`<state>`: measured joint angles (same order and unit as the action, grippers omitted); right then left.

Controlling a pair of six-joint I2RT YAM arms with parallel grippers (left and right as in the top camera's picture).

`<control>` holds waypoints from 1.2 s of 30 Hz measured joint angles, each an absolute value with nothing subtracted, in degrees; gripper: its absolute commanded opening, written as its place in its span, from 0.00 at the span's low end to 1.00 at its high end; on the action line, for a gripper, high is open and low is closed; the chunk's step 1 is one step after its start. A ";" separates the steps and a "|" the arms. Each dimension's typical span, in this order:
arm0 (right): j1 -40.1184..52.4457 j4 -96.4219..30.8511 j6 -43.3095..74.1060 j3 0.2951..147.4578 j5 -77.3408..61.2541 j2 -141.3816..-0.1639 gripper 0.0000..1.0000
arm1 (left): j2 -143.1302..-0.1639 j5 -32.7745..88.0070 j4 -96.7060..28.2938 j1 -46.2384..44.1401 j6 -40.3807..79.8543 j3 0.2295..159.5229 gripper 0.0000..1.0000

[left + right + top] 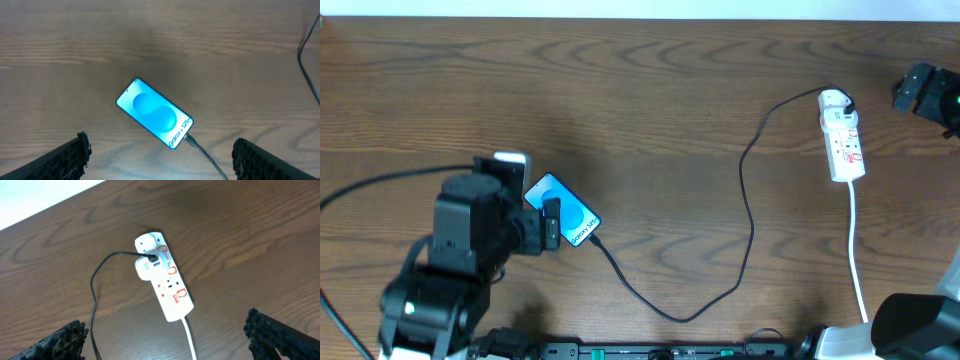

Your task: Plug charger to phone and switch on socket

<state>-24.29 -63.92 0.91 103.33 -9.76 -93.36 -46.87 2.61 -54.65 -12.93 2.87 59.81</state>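
A slim black-edged smartphone with a bright blue screen [155,113] lies diagonally, face up, on the brown wooden tabletop [75,50]. A thin black charger cable [207,159] meets its lower-right end. The left tool [161,149] hangs above, fingers spread wide.

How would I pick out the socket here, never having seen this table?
On the wooden table, look to the right side in the overhead view. The socket lies there, a narrow white strip with a white cord trailing toward the near edge. Unlike the blue-screened phone at left, it is white with red marks, and the black charger plugs in near its far end.
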 measured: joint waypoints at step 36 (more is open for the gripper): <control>-24.29 -63.94 1.06 103.33 -9.37 -93.36 0.99 | -13.98 2.63 6.92 -6.90 3.16 13.32 0.92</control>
<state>-24.29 -63.94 1.06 103.33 -9.37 -93.36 -13.98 2.63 6.92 -6.90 3.16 13.32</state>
